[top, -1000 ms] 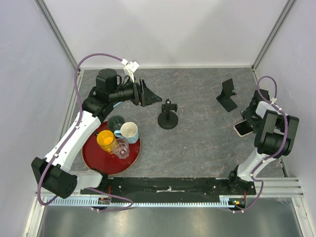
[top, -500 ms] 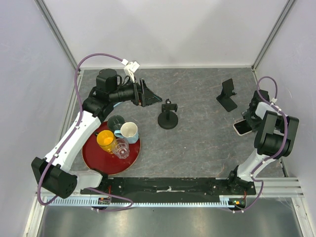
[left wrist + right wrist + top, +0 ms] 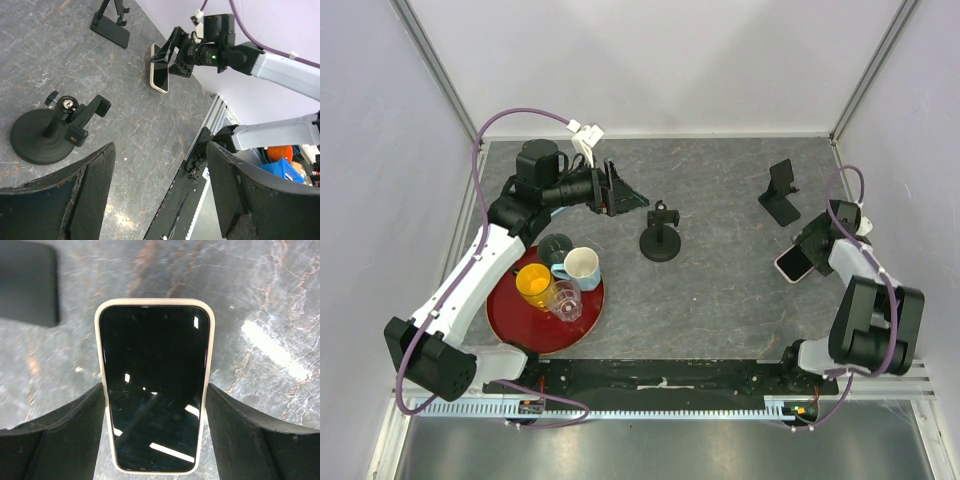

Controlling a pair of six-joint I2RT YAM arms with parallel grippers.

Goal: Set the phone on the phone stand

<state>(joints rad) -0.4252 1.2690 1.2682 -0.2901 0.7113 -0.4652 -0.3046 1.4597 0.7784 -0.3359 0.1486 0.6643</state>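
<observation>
The phone (image 3: 794, 264), black screen in a white case, is held between the fingers of my right gripper (image 3: 808, 250), just off the grey table. In the right wrist view the phone (image 3: 155, 385) fills the middle, screen up, with my right gripper (image 3: 156, 435) shut on its two long edges. A black angled phone stand (image 3: 781, 192) stands just behind it; its base shows at the top left of the right wrist view (image 3: 27, 282). My left gripper (image 3: 625, 196) is open and empty, held above the table at the back left.
A black round-based clamp stand (image 3: 661, 238) stands mid-table. A red plate (image 3: 520, 320) at the left holds a yellow cup (image 3: 534, 284), a white mug (image 3: 582, 266), a clear glass (image 3: 566, 299) and a dark cup (image 3: 556, 246). The right wall is close behind the right arm.
My right gripper has swung left and toward the table's middle, carrying the phone away from the right edge. The left arm has not moved.
</observation>
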